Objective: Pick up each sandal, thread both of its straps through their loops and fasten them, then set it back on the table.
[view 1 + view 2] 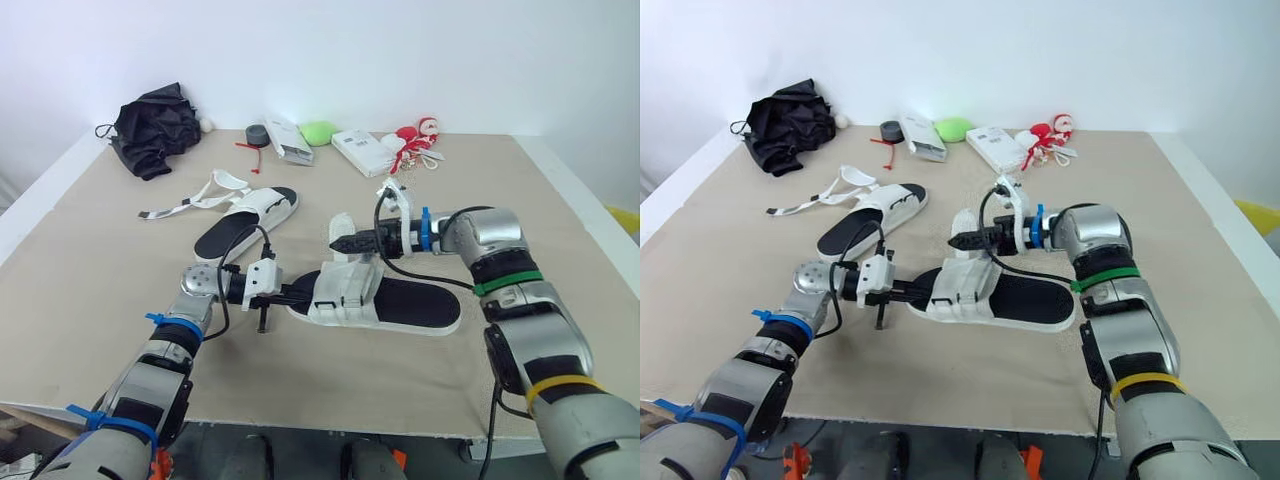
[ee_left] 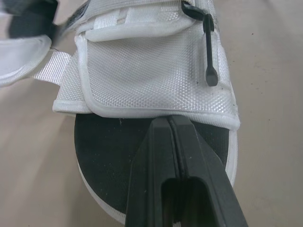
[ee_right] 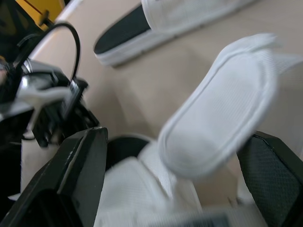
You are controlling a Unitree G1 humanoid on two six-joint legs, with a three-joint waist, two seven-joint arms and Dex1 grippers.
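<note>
Near left: the left claw (image 1: 298,295) has its fingers pressed together with nothing between them. The tip rests on the black footbed at the toe end of the near sandal (image 1: 412,301), just short of its white front band (image 2: 151,71). I read this as a hold-down, not a grasp.

The near sandal lies flat on the table (image 1: 90,290), centre-near. Its long axis runs left-right, with the toe left at the left claw and the heel right.

Just past the sandal's middle, on its far side, the right claw (image 1: 338,244) reaches in from the right with its fingers spread wide. A loose strap flap (image 3: 218,109) stands up in the gap. As far as the right wrist view shows, neither finger touches it.

Key relation: the flap sits directly between the right claw's fingers, so the right arm is the nearer one and the left pins the toe. My guess at the next move is to close on the flap, then draw it across the sandal's short axis. I cannot make out which loop it must enter.

Farther left, the second sandal (image 1: 245,222) lies on a diagonal with a long strap (image 1: 185,207) trailing left, undone. It is well apart from both claws.

Far edge: a black bundle (image 1: 155,125), a green lump (image 1: 318,132), white boxes (image 1: 362,150) and a red-and-white toy (image 1: 415,135).
</note>
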